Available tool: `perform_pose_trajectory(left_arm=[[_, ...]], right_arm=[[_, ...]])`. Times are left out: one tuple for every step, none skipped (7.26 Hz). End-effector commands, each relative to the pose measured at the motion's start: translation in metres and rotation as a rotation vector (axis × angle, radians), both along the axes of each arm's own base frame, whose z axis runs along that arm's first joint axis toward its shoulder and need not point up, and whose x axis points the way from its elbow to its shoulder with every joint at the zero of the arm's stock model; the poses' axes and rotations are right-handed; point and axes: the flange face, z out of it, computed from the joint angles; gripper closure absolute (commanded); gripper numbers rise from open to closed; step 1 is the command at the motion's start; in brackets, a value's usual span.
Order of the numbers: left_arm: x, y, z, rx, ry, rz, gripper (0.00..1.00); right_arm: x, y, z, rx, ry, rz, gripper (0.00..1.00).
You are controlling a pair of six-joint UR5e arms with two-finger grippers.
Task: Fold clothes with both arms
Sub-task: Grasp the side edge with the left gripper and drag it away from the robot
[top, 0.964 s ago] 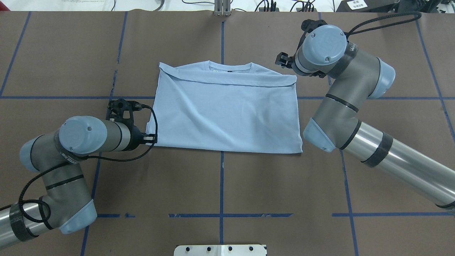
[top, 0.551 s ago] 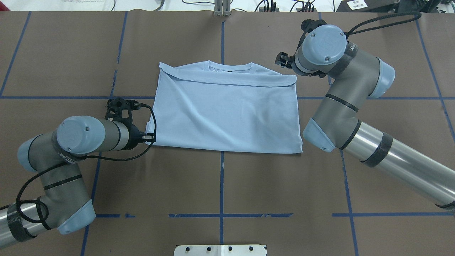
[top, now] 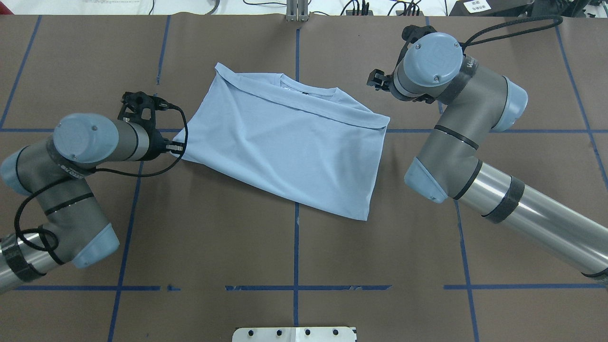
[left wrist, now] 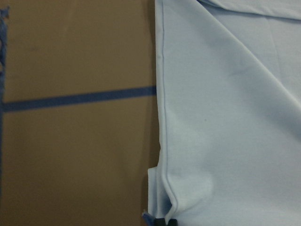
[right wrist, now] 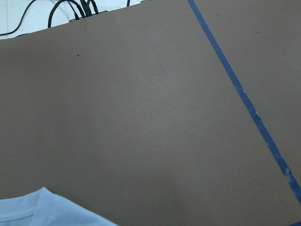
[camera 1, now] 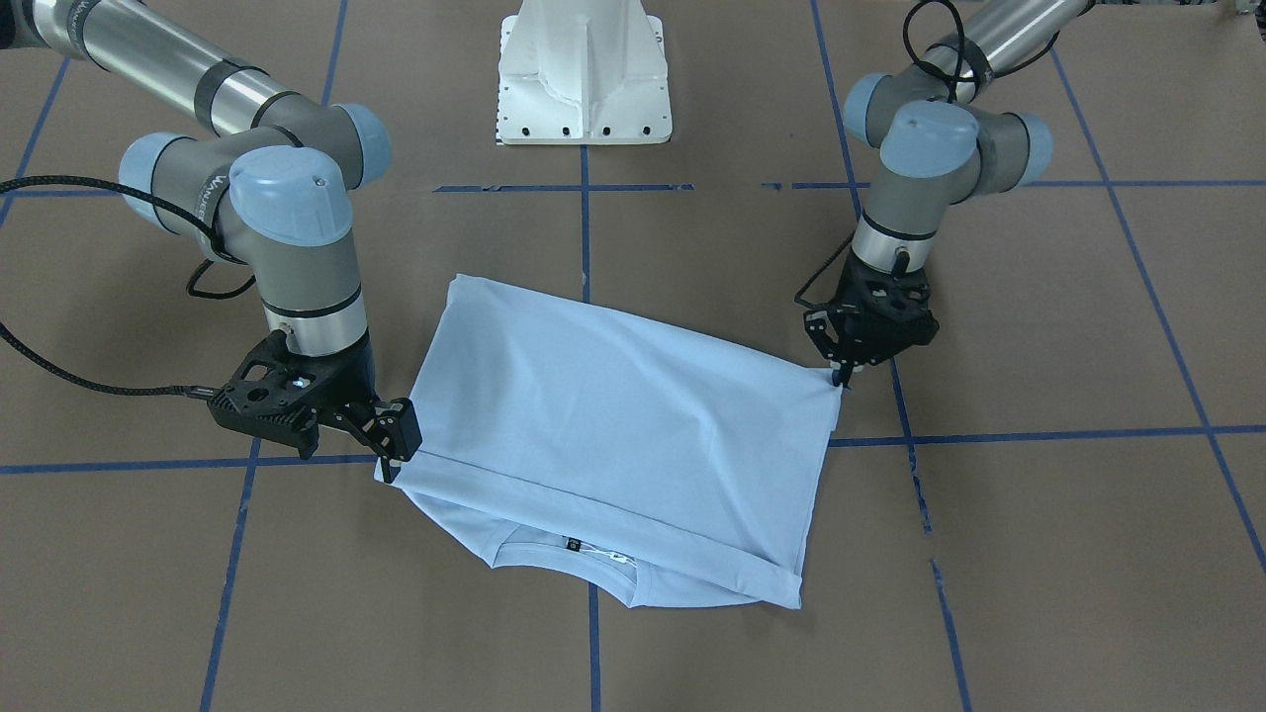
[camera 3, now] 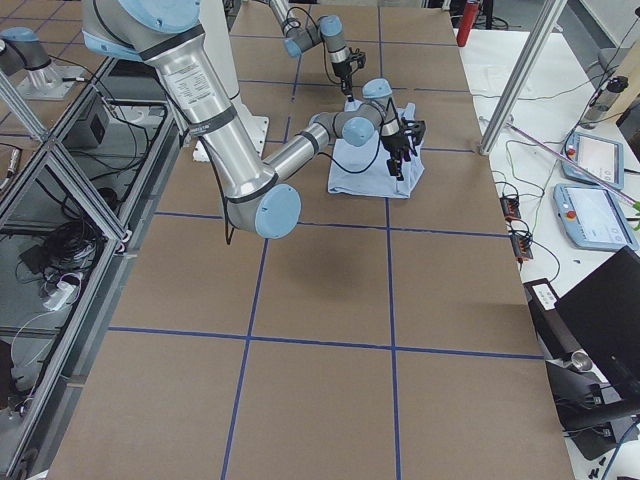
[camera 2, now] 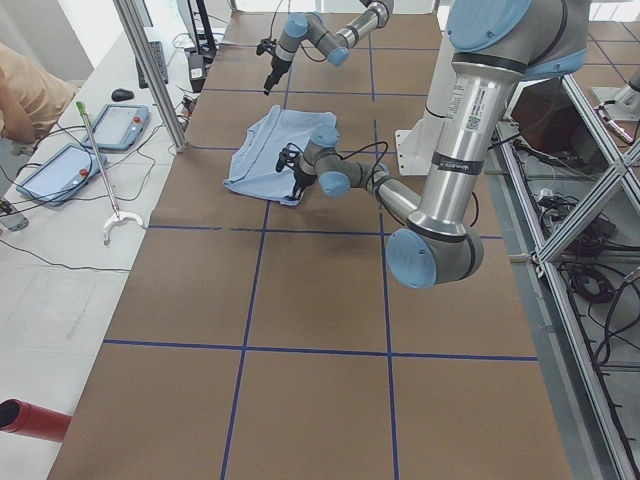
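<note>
Overhead exterior footage was recorded with the light blue T-shirt (top: 285, 142) laid folded and askew on the brown bench (top: 237, 247), spread between the two sets of jaws. The jaws of the left arm (top: 90, 142) were seen pressed together on the shirt corner nearest that arm, low at the bench. In the left wrist-mounted view the hem (left wrist: 163, 141) was puckered right at their tips, and the rest of the cloth was stretched out ahead of them and to one side. The jaws of the right arm (top: 451, 90) were held apart, and nothing was gripped in them. In the front-facing view the end of the folded-over edge was found just beside their tips; whether it was touched could not be told. The ribbed collar (top: 308, 91) with its dark label (camera 1: 571, 542) was left uncovered past that edge, on the side nearer the right jaws. A blue tape line (top: 295, 247) was overlapped by the cloth between both sets of jaws.
</note>
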Motion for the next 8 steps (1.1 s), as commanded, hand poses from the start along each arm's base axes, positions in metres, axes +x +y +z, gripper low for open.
perform_pose_trajectory(left_arm=[[-0.026, -0.123, 0.013, 0.039, -0.123, -0.056, 1.0], [-0.023, -0.177, 0.006, 0.068, -0.135, -0.077, 1.0], [-0.025, -0.224, 0.008, 0.095, -0.165, -0.101, 1.0], [-0.038, -0.242, 0.018, 0.119, -0.208, -0.105, 1.0], [-0.044, -0.244, 0.021, 0.118, -0.209, -0.11, 1.0], [-0.046, -0.24, 0.026, 0.137, -0.189, -0.107, 0.01], [-0.052, -0.228, 0.026, 0.175, -0.152, -0.096, 0.0], [-0.055, -0.216, 0.017, 0.178, -0.096, -0.05, 0.0]], right_arm=[[0.001, -0.001, 0.0, -0.001, -0.001, 0.003, 0.0], [0.001, -0.001, -0.001, 0.0, -0.002, 0.003, 0.0], [0.002, -0.002, -0.004, 0.002, -0.007, 0.006, 0.0], [0.002, -0.002, -0.008, 0.005, -0.012, 0.007, 0.0], [0.0, -0.001, -0.009, 0.009, -0.016, 0.004, 0.0], [-0.007, 0.001, -0.009, 0.031, -0.027, -0.003, 0.0], [-0.016, -0.002, -0.024, 0.058, -0.064, 0.001, 0.0], [-0.037, -0.005, -0.039, 0.036, -0.091, 0.02, 0.01]])
